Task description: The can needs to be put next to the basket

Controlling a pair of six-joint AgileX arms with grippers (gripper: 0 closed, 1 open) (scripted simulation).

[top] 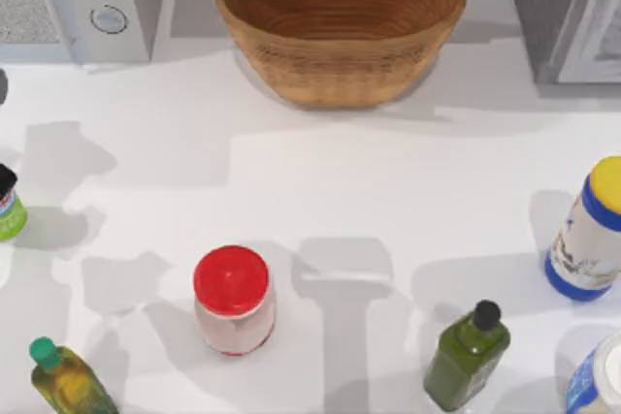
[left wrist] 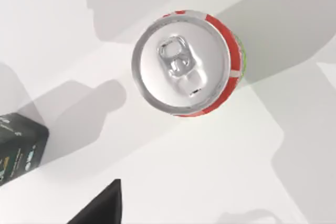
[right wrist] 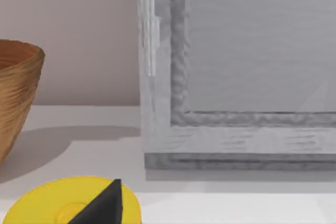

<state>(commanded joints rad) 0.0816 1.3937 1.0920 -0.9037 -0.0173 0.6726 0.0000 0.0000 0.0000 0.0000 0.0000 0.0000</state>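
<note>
The can (left wrist: 186,61) stands upright on the white table, its silver top and pull tab facing the left wrist camera, with a red side and a green strip showing. A black part of my left gripper (left wrist: 102,208) sits near it, above the table. From above, the can (top: 10,215) is at the table's far left edge, half cut off, with a dark piece over its top. The wicker basket (top: 340,26) stands at the back centre, far from the can. A black part of my right gripper (right wrist: 102,205) hangs over a yellow lid (right wrist: 73,203), with the basket (right wrist: 16,98) farther off.
A microwave (top: 78,2) stands back left and a grey appliance (top: 568,12) back right. A red-lidded jar (top: 233,298), a dark green bottle (top: 468,356), a yellow-lidded bottle (top: 590,230), a green-capped oil bottle (top: 68,380) and a blue-white container (top: 602,380) stand across the front. A dark box (left wrist: 16,148) is near the can.
</note>
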